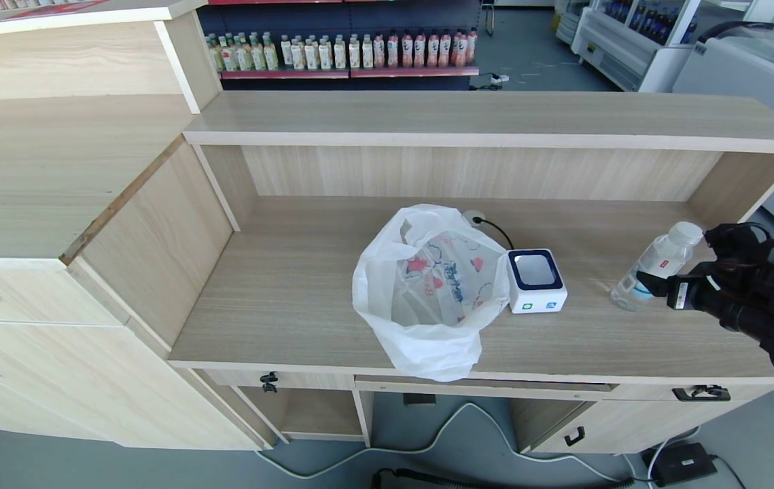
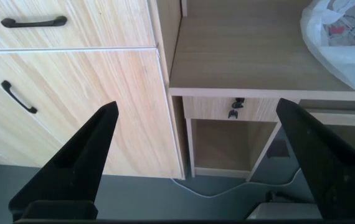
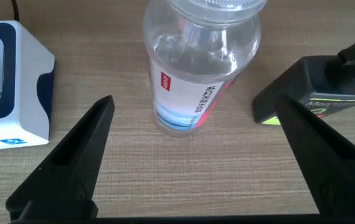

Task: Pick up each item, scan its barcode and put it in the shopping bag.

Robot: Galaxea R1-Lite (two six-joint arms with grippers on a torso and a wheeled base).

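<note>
A clear water bottle with a white cap and a red and blue label stands upright on the right part of the wooden counter. My right gripper is open just in front of it. In the right wrist view the bottle stands between and slightly beyond the spread fingers, untouched. The white scanner with a dark blue top sits left of the bottle. Beside it, the white shopping bag gapes open. My left gripper hangs open and empty, high near the counter's left front corner.
A black item with a green mark lies on the counter close to the bottle. A raised shelf runs above the back of the counter. The scanner's cable trails behind the bag. Drawers and cabinets stand at the left.
</note>
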